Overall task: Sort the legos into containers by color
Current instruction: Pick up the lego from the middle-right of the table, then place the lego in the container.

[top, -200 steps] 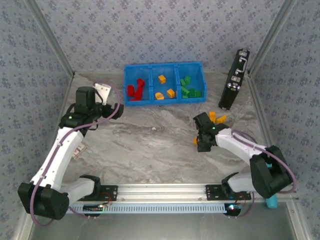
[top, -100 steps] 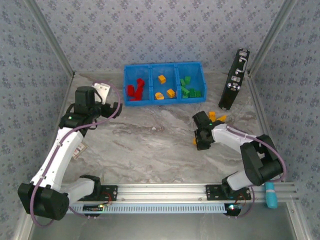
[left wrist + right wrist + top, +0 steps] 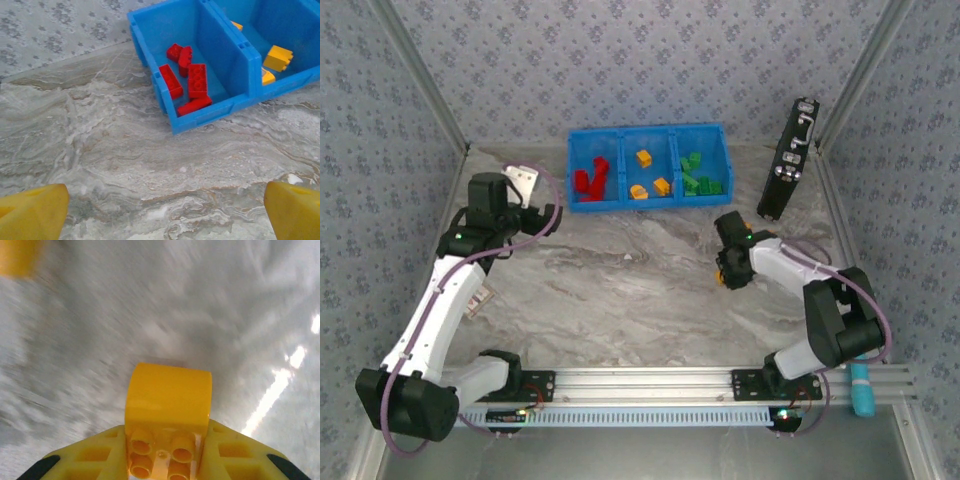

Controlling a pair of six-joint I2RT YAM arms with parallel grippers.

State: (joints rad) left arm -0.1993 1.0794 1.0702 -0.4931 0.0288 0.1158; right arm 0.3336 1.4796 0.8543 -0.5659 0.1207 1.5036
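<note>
Lego, yellow [image 3: 167, 395], is clamped between the jaws of the right gripper [image 3: 728, 273], over the right side of the table [image 3: 620, 290]. The left gripper [image 3: 554, 220] is held with jaws wide apart, near the bin [image 3: 647, 131]. In the bin, red legos [image 3: 197, 80], yellow legos [image 3: 661, 186] and green legos [image 3: 698, 183] are kept one colour per compartment.
</note>
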